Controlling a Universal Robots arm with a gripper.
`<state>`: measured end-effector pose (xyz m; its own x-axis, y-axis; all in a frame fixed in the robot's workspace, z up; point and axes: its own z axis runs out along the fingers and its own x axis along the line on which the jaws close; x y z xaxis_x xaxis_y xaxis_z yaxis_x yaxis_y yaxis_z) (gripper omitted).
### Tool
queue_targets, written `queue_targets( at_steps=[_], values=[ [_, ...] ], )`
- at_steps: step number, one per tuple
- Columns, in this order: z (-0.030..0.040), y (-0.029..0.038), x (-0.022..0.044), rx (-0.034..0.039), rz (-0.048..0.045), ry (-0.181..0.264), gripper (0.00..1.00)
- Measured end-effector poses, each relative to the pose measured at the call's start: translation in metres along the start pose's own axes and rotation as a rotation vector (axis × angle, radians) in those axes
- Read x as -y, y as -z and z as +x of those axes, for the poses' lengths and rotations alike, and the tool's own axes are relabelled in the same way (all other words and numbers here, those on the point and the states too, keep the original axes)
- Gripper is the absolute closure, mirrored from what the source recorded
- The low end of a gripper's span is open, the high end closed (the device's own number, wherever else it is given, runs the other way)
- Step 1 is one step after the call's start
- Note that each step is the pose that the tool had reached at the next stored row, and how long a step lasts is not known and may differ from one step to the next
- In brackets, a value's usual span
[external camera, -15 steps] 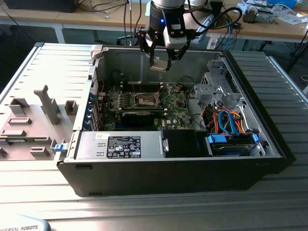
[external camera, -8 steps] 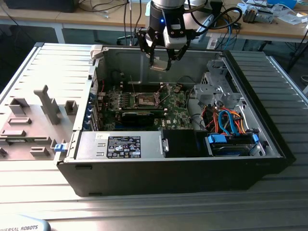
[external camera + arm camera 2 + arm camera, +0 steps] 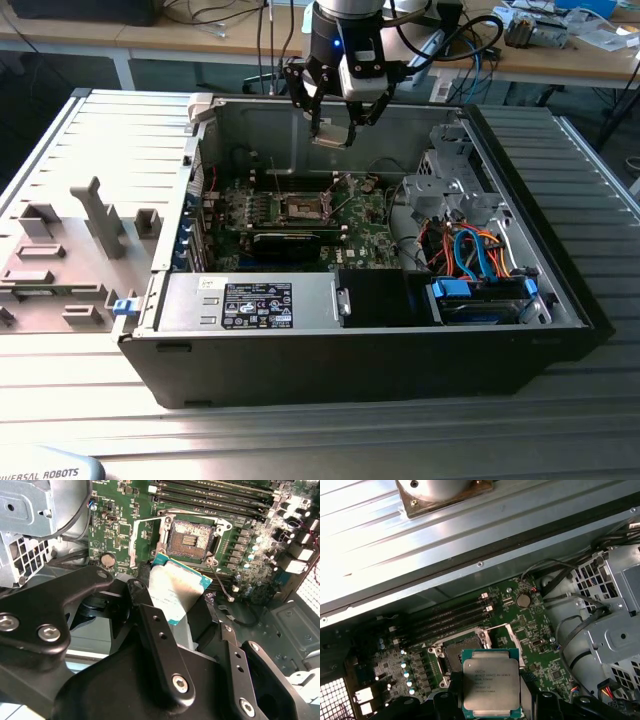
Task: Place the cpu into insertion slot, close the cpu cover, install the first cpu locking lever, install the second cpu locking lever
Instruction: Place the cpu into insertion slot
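One gripper (image 3: 333,128) hangs pointing down over the far side of one open computer case (image 3: 300,370), clamped on one cpu (image 3: 491,682), above the single empty insertion slot (image 3: 190,536).

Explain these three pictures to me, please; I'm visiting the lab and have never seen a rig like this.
The exterior view comes from a camera off the arm: a robot arm reaches down into an open computer case lying on a ribbed metal table. The other two pictures come from cameras riding near the arm's wrist. The jaws hold the cpu, a small square chip with a silver top, above the green motherboard. The insertion slot, the square socket in the board's middle, is empty, so the chip is not yet placed. Grey holders stand on the table at the exterior view's left.
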<state>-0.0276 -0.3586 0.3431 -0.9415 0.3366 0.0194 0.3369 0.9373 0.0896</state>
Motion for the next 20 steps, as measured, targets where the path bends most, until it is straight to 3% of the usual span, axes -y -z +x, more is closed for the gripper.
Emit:
queue_targets(
  at_steps=[20],
  values=[
    [0.0000, 0.0000, 0.0000, 0.0009, -0.0002, -0.011, 0.46]
  ],
)
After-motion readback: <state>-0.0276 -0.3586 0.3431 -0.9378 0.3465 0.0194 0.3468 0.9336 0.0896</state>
